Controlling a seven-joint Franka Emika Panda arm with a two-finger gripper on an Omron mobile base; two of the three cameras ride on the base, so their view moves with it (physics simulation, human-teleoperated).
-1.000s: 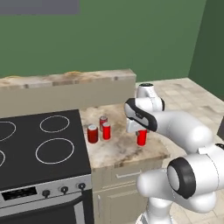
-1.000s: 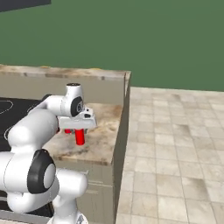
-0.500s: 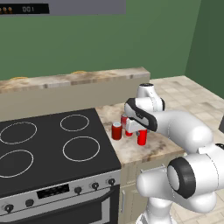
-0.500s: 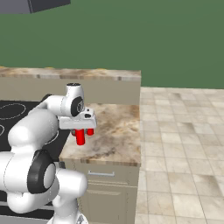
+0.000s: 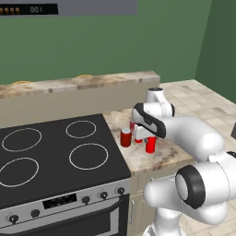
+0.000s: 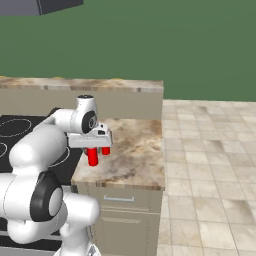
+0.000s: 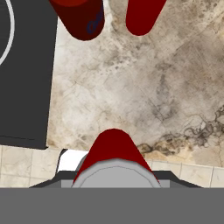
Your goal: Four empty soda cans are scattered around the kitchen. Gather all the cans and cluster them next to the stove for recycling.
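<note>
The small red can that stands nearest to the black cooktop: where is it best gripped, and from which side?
Likely from above, closing on the upper side wall: the small red can stands upright, and another red can stands close beside it.

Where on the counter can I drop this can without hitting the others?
Bare stone under the held can, between the stove edge and the counter's front lip, and rightward. Crowded further back: two cans.
</note>
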